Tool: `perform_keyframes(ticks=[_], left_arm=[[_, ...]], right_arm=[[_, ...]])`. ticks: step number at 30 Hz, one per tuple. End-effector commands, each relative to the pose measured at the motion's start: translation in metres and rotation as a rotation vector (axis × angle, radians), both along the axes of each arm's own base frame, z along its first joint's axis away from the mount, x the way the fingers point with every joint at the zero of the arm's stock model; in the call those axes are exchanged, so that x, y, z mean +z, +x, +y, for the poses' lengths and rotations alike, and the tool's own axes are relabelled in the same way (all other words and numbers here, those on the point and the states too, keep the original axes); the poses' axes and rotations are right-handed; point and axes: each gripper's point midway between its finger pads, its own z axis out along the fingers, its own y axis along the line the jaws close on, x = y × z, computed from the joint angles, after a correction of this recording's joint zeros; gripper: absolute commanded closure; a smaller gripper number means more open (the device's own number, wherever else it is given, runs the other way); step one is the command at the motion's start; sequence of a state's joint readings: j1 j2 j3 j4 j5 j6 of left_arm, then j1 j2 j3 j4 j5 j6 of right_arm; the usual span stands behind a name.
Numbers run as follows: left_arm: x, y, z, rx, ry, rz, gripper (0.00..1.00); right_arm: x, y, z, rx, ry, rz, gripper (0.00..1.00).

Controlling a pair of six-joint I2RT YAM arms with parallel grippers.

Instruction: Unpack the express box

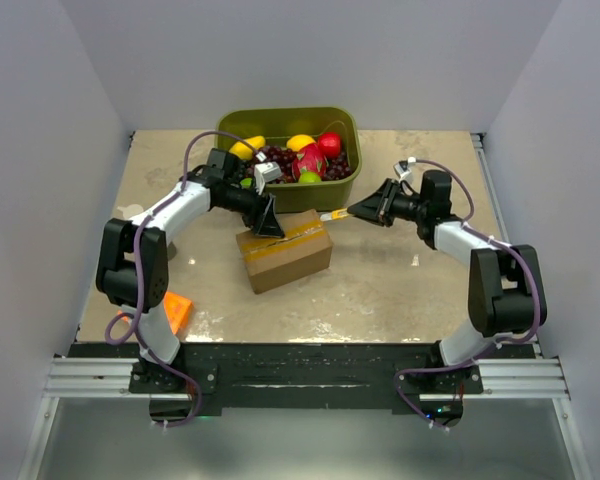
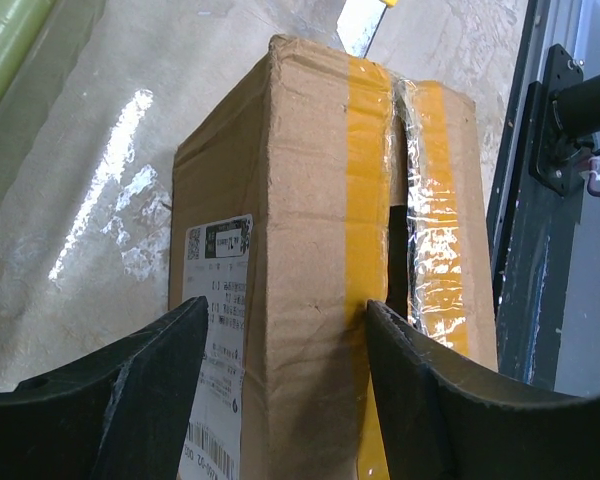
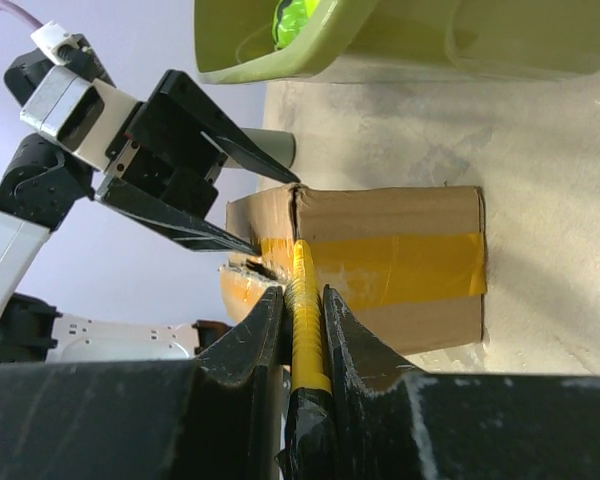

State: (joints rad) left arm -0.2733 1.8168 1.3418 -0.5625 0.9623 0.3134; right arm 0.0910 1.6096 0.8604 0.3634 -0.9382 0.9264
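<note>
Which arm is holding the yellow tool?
The right arm: its fingers pinch the yellow tool, aimed at the tape on the express box. The left arm has open fingers astride it.

behind box: green bin close, narrow gap | ends: left gripper, right gripper with knife | front: bare table open | near left: orange box

High rear view looking down, wrist views close, sharing express box

The express box, a brown cardboard carton with a white label on one side, lies askew on the bench, its glossy yellow-orange seam tape partly slit open.
</note>
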Motion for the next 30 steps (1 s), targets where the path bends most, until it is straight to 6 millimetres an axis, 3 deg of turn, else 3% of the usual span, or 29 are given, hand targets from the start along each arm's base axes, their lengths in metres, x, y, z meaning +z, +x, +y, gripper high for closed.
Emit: perform_keyframes(ticks=[1,9,14,19,30], left_arm=[[-0.015,0.009,0.005,0.034,0.062,-0.011,0.32],[-0.018,0.020,0.008,0.076,0.092,-0.018,0.37],[-0.018,0.025,0.009,0.093,0.102,-0.024,0.39],[-0.020,0.031,0.011,0.114,0.124,-0.036,0.42],[-0.023,0.040,0.014,0.157,0.148,-0.049,0.62]], right_arm=[[0.005,-0.006,0.002,0.059,-0.011,0.018,1.00],[-0.010,-0.030,-0.002,0.157,-0.050,0.113,1.00],[-0.008,-0.038,-0.002,0.198,-0.053,0.110,1.00],[-0.012,-0.060,-0.005,0.270,-0.076,0.147,1.00],[-0.023,-0.084,-0.014,0.256,-0.113,0.268,1.00]])
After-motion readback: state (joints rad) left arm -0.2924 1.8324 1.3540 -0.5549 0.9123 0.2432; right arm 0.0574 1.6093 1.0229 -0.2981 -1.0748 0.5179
